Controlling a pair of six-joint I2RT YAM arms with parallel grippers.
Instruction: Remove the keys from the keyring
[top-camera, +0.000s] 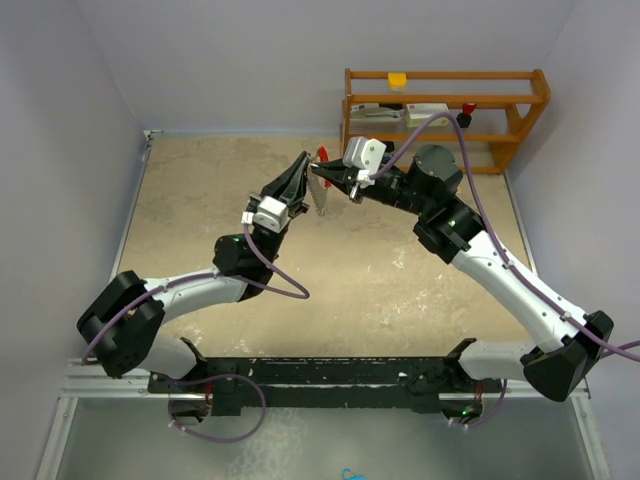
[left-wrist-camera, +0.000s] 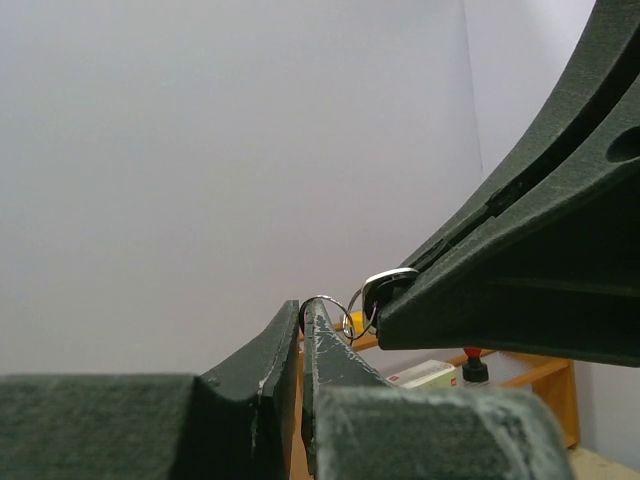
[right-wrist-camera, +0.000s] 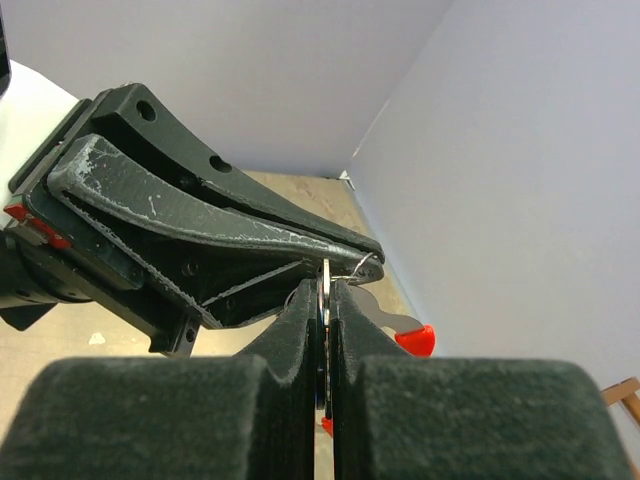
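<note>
Both grippers meet in mid-air above the tan tabletop (top-camera: 200, 200). My left gripper (top-camera: 304, 163) (left-wrist-camera: 303, 312) is shut on a thin wire ring (left-wrist-camera: 336, 298) at its very tips. My right gripper (top-camera: 323, 178) (right-wrist-camera: 326, 292) is shut on a flat silver key (right-wrist-camera: 325, 278). The key's dark, silver-rimmed head (left-wrist-camera: 384, 284) shows at the right finger's tip, linked to the wire ring. The keyring's red part (top-camera: 322, 155) and its silvery ridged arc (top-camera: 321, 200) hang at the meeting point. A silver strip with a red tip (right-wrist-camera: 415, 339) sticks out beside my right finger.
A wooden rack (top-camera: 445, 110) stands at the back right, holding a yellow block (top-camera: 397, 79), flat boxes and a red-capped bottle (top-camera: 465, 112). It also shows in the left wrist view (left-wrist-camera: 540, 375). Lilac walls close in the left, back and right sides.
</note>
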